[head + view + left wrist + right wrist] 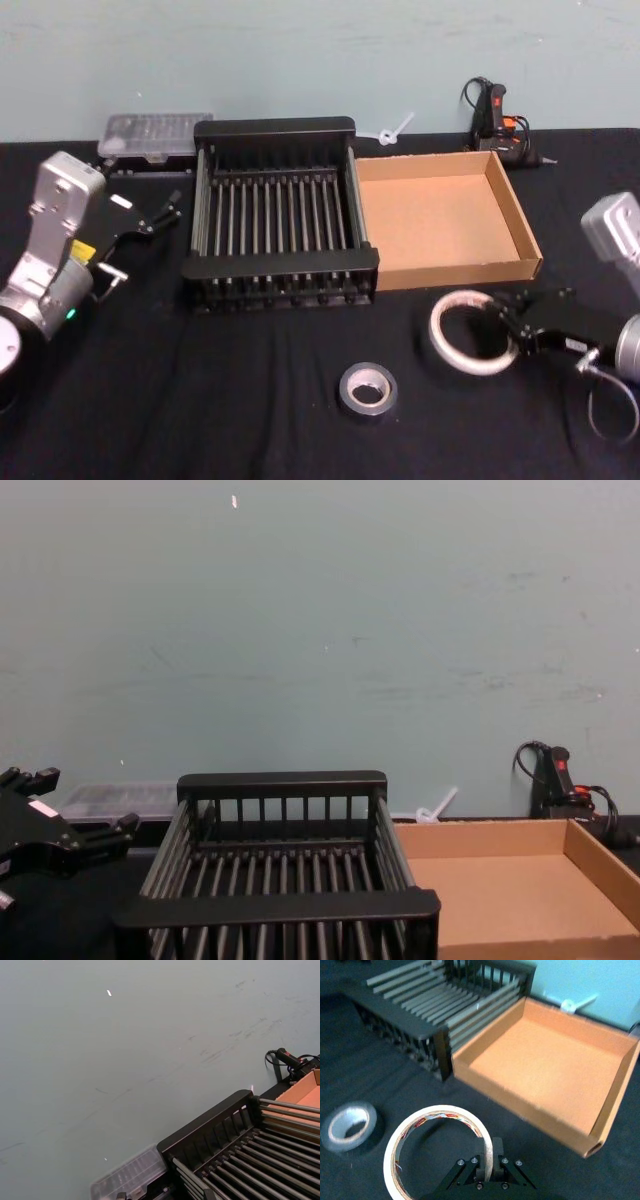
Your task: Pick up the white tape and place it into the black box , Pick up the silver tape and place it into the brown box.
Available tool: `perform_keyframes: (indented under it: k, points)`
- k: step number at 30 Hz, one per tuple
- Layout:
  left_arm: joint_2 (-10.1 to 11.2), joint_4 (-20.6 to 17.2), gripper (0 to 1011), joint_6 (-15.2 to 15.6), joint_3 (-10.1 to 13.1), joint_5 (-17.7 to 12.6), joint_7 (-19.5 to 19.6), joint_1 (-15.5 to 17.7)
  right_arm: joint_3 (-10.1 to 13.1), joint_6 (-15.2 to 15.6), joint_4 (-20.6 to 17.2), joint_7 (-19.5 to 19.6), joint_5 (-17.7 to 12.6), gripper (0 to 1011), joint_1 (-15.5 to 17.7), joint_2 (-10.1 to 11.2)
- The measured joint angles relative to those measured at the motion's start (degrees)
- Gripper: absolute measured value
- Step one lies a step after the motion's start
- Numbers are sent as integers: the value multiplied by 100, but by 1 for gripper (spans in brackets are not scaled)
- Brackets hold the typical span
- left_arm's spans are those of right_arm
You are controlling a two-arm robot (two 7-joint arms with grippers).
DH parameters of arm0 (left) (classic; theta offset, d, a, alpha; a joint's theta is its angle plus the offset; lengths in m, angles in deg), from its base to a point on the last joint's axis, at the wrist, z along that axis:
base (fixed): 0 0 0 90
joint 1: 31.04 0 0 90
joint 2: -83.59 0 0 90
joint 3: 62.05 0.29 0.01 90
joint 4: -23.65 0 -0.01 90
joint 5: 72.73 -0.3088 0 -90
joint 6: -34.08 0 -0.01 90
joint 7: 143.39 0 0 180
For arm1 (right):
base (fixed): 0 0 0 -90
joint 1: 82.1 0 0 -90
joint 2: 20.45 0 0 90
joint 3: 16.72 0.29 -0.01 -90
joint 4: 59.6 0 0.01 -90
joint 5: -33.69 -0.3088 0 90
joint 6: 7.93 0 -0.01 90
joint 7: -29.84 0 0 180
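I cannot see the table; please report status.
Right gripper fingers pinch wide white translucent tape ring. Left gripper open beside black slatted crate. Nothing blocking.

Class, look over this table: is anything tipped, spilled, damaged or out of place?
Nothing stands out. The black box and brown box sit upright side by side, the silver tape lies flat, and the right gripper is closed on the wall of the white tape. The left gripper hovers beside the black box.

— Where are we?
— A lab or workshop bench, we think: a black cloth-covered table [250, 400] against a scuffed pale-green wall [320, 630].
— And behind?
— We see a clear parts organizer [155, 133] and a glue gun [495, 115].
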Motion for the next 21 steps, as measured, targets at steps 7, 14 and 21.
perform_keyframes:
  k: [7,14,21]
  points:
    - [0,0,1001,0,0,0,0,0,64,-180,-71,105,-34,97,-205,-73]
    - [0,0,1001,0,0,0,0,0,-30,-311,101,187,99,97,-566,-244]
    - [0,0,1001,0,0,0,0,0,-255,-452,426,204,359,97,-1054,-523]
